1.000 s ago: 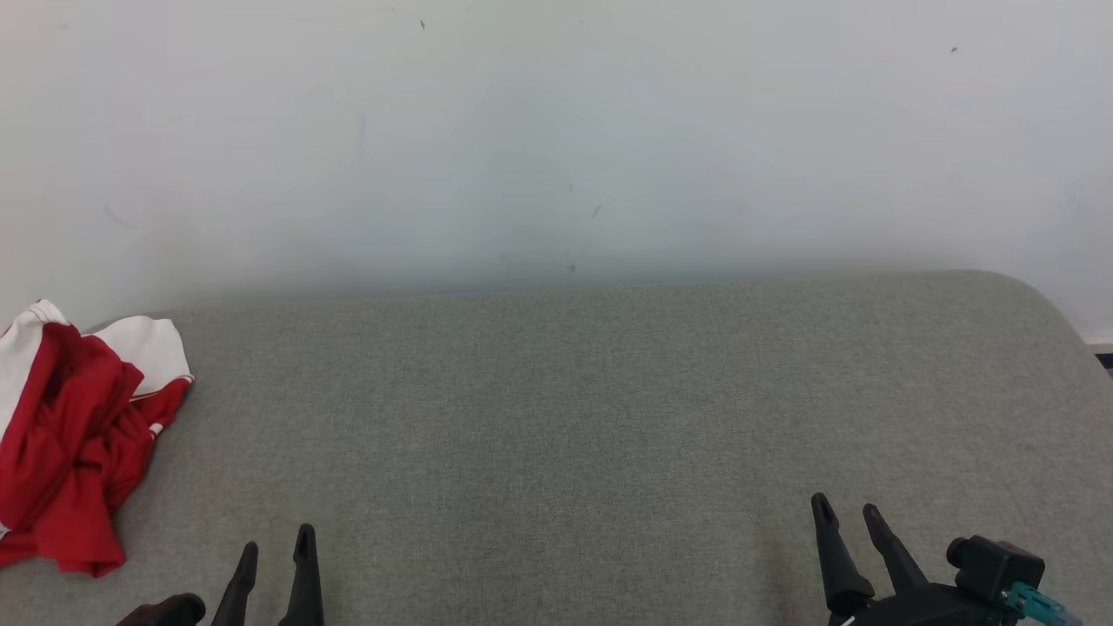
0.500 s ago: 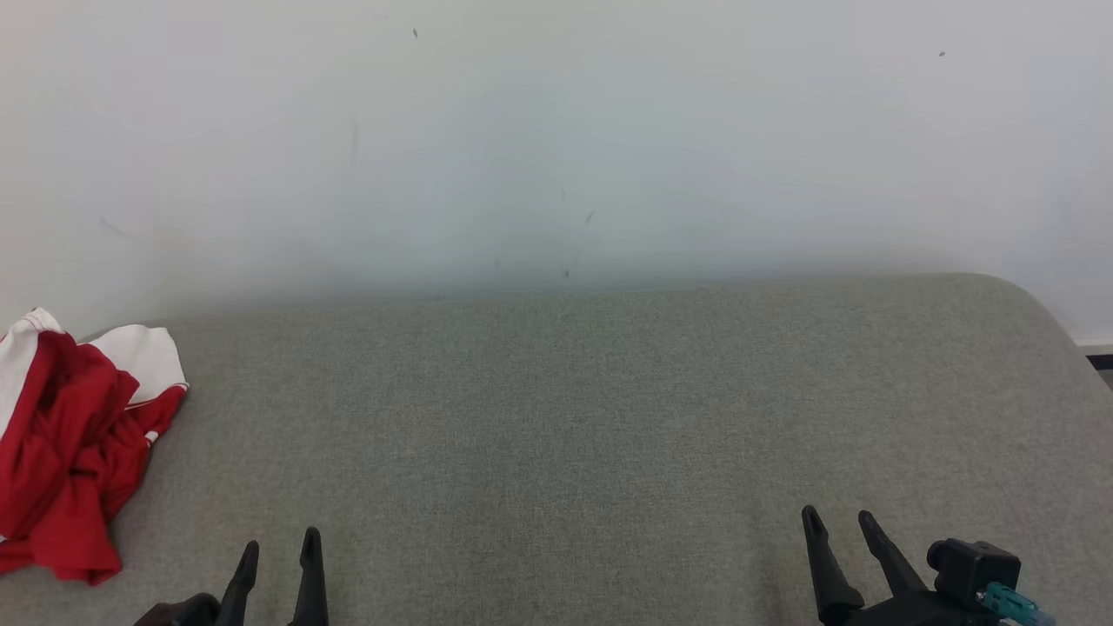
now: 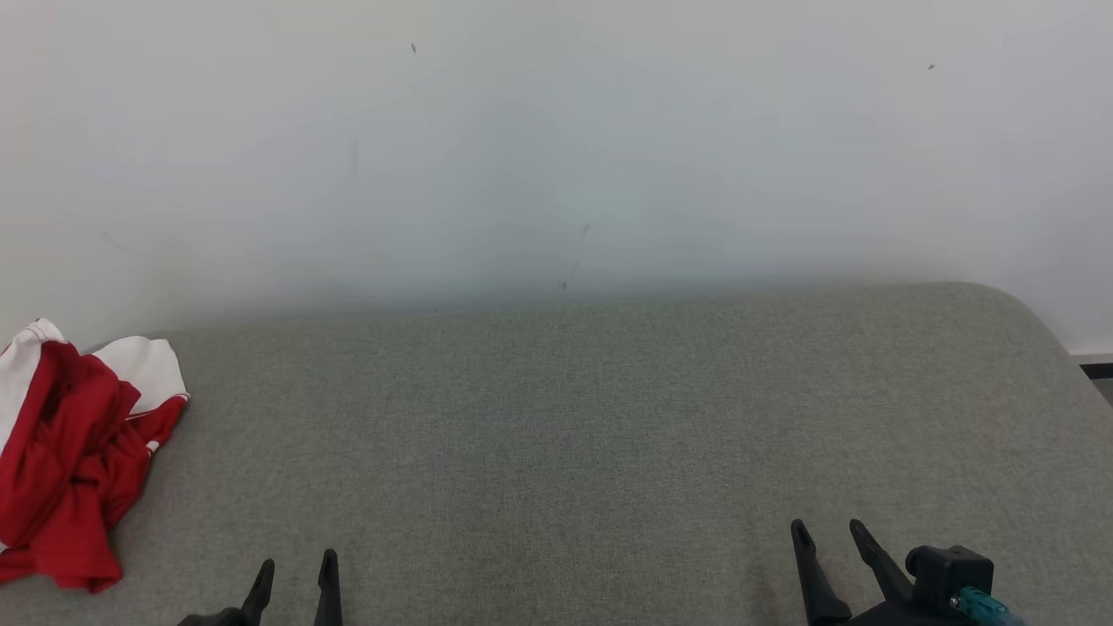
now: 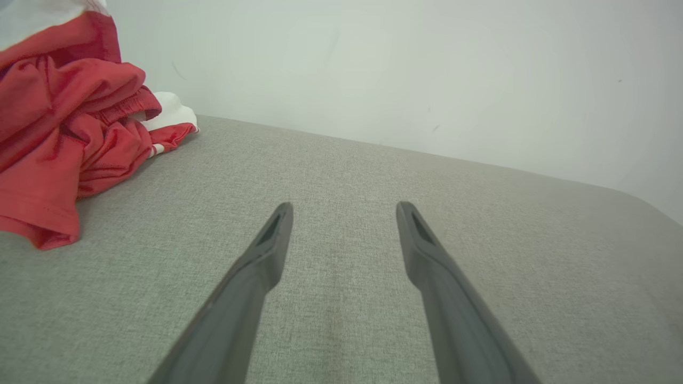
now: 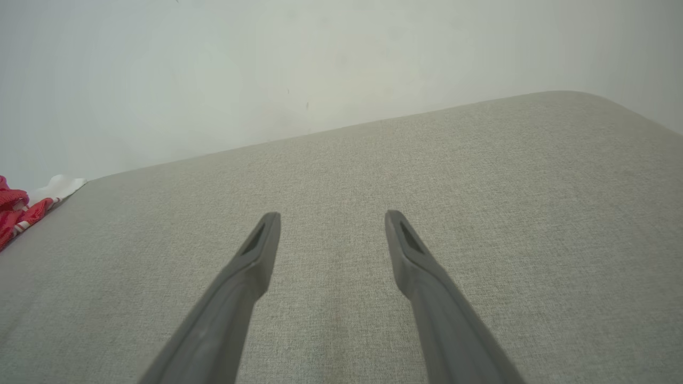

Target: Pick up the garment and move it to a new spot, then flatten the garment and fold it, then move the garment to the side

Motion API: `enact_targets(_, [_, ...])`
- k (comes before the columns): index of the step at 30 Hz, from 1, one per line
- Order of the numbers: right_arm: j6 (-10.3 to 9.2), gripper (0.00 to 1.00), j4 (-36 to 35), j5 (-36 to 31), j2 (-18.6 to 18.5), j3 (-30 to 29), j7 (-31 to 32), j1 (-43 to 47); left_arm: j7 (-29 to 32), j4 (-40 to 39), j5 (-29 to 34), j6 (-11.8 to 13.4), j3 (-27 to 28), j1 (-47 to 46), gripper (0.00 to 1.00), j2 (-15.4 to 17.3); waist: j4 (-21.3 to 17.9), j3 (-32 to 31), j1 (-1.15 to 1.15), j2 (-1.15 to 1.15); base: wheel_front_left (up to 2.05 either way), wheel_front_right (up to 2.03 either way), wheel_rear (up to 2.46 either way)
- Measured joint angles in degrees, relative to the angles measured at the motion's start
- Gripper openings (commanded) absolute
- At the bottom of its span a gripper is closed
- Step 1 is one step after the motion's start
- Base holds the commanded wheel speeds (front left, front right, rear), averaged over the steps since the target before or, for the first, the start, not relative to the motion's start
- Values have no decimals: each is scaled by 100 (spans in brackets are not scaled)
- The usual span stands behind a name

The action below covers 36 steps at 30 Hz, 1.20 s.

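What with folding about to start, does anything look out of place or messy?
Only the garment: it lies crumpled in a red and white heap at the far left of the grey surface, not spread flat.

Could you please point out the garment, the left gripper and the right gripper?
garment (image 3: 74,452), head view, on its crumpled red middle.
left gripper (image 3: 296,565), head view, midway between its open fingertips.
right gripper (image 3: 827,527), head view, midway between its open fingertips.
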Motion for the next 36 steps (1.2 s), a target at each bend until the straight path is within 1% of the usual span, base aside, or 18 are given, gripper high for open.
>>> enact_targets(3, [0, 100, 30, -166, 8, 8, 15, 0, -37, 99, 97, 9, -25, -1, 100, -3, -8, -26, 0, 0, 0, 0, 0])
enact_targets(8, [0, 100, 42, -361, 26, 2, 48, 0, -92, 90, 290, 104, -41, -5, 100, -8, -18, -64, 0, 0, 0, 0, 0])
enact_targets(22, [0, 100, 58, -896, 60, -8, -46, -1, -147, -220, 739, 334, -105, 132, 100, -18, -15, -140, 0, 0, 0, 0, 0])
enact_targets(36, [0, 100, 80, -903, 65, 54, -54, -1, -32, -475, 720, 461, -191, 320, 100, -19, -19, -133, 0, 0, 0, 0, 0])
